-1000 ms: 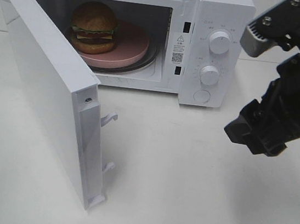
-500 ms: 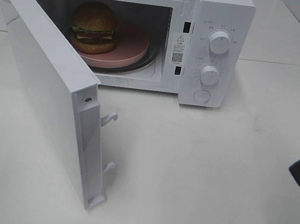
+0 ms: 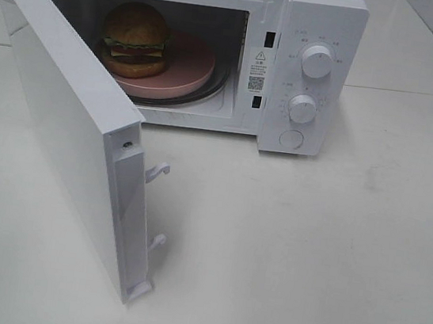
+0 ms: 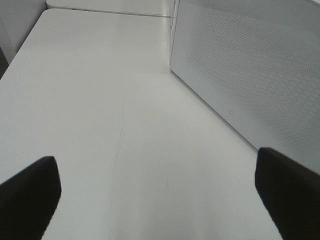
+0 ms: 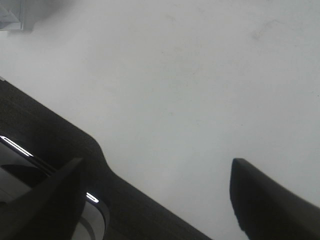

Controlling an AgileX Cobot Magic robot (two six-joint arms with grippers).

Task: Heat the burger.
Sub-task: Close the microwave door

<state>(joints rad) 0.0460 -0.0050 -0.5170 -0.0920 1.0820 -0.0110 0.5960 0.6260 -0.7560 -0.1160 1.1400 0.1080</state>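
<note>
Exterior high view: right arm gone off the table's (image 3: 307, 262) right edge, left gripper (image 4: 157, 182) and right gripper (image 5: 155, 187) gaping empty, burger (image 3: 135, 38) inside, door (image 3: 69, 127) wants shutting.

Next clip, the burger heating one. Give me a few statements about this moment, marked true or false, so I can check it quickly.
1. The burger sits on the pink plate inside the microwave. True.
2. The microwave door is shut. False: it stands wide open.
3. The left hand grips the burger. False: it is open and empty, above the table beside the door.
4. The right hand is open with nothing between its fingers. True.
5. No arm shows in the high view. True.
</note>
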